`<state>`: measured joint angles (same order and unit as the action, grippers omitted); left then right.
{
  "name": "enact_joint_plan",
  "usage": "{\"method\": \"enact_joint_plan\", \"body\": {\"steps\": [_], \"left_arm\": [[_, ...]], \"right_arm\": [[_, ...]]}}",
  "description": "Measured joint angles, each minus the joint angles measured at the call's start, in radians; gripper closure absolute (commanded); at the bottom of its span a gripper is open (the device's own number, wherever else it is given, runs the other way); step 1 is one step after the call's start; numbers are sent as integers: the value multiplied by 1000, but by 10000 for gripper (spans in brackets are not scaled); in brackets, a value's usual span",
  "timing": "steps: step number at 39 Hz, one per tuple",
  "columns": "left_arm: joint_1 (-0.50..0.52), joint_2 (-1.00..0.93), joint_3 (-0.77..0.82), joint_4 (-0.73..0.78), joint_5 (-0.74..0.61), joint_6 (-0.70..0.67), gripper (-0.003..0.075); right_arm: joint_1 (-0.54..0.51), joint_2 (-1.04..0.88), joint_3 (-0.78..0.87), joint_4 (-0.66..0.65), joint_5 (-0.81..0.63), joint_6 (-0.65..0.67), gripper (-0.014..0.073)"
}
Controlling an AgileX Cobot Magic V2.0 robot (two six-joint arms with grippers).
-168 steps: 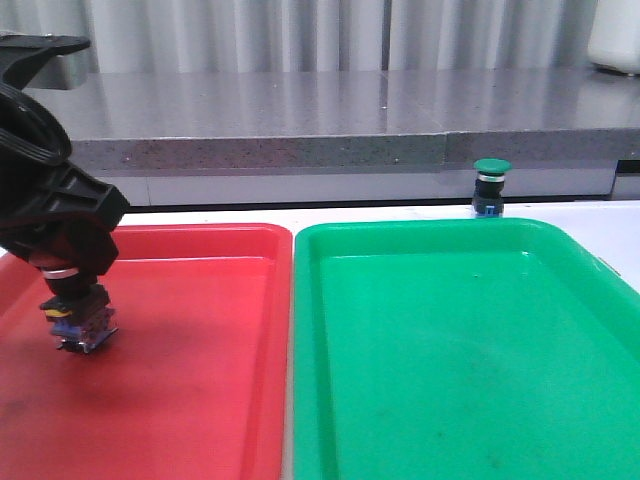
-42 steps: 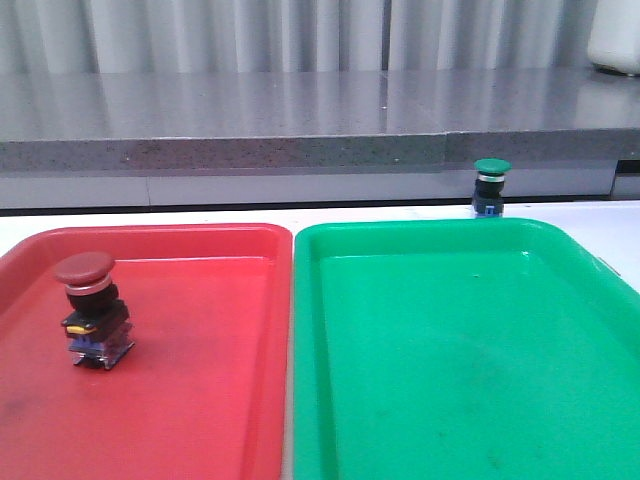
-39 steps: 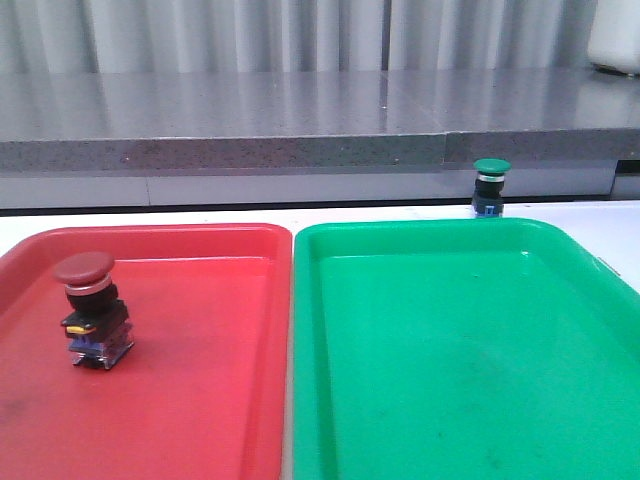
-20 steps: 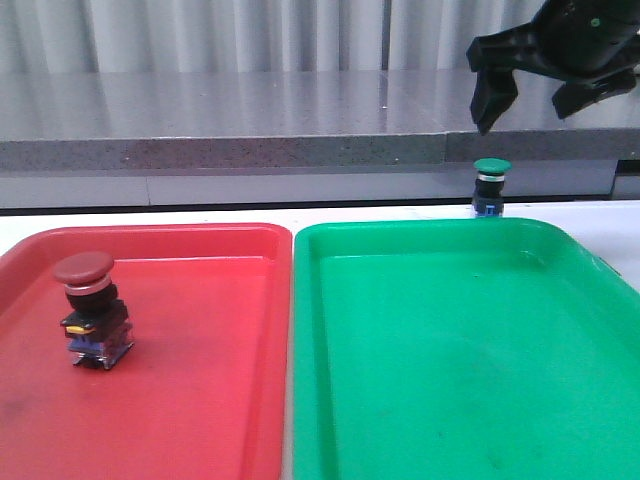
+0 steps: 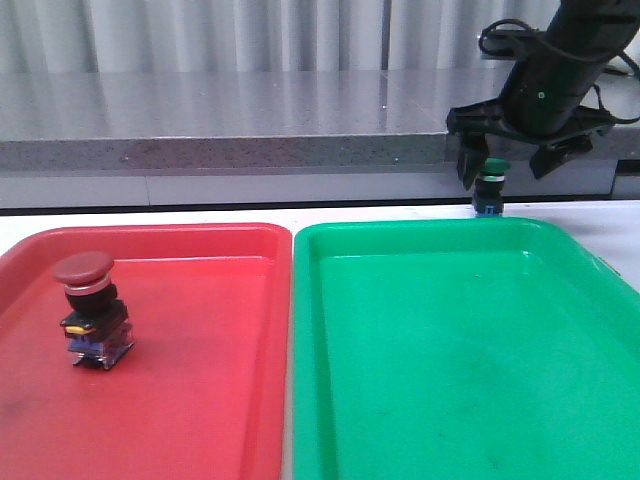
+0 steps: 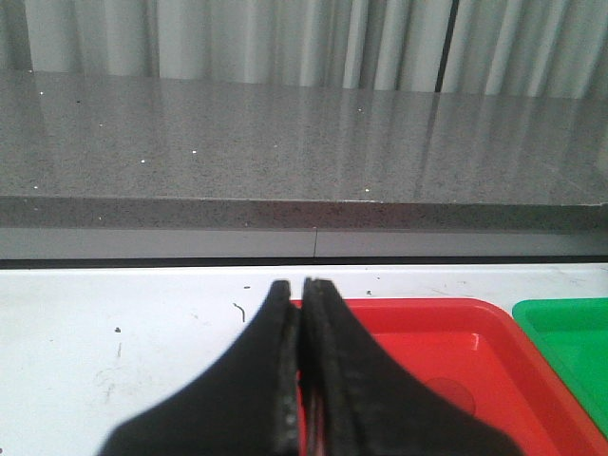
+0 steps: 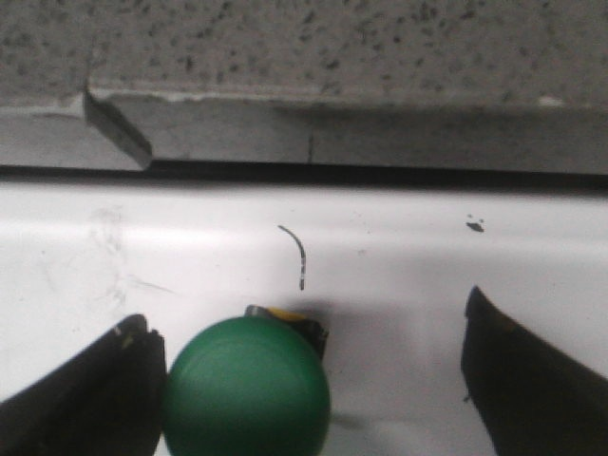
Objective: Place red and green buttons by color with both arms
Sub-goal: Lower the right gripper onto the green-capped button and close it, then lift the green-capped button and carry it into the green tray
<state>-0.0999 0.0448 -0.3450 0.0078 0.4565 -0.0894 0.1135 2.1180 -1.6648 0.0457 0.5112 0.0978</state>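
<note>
The red button stands alone in the red tray, near its left side. On the white table just behind the green tray stands the green button. My right gripper is open and straddles it at cap height. In the right wrist view the green button's cap sits against one finger, well apart from the other, inside the right gripper. My left gripper is shut on nothing above the table, by the red tray's far left corner; the front view does not show it.
A grey stone ledge runs along the back of the table, close behind the green button. The two trays lie side by side and fill the near table. A corner of the green tray shows in the left wrist view.
The left arm let go of the red button in the red tray and left the front view. The right arm came in from the upper right and dropped around the green button.
</note>
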Motion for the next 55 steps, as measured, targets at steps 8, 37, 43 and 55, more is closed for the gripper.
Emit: {"method": "enact_joint_plan", "body": {"steps": [8, 37, 43, 55], "left_arm": [[0, 0, 0, 0, 0, 0, 740], [0, 0, 0, 0, 0, 0, 740], [0, 0, 0, 0, 0, 0, 740], [0, 0, 0, 0, 0, 0, 740]], "right_arm": [[0, 22, -9, 34, 4, 1, 230], [91, -296, 170, 42, 81, -83, 540], [170, -479, 406, 43, 1, -85, 540], [297, -598, 774, 43, -170, -86, 540]]}}
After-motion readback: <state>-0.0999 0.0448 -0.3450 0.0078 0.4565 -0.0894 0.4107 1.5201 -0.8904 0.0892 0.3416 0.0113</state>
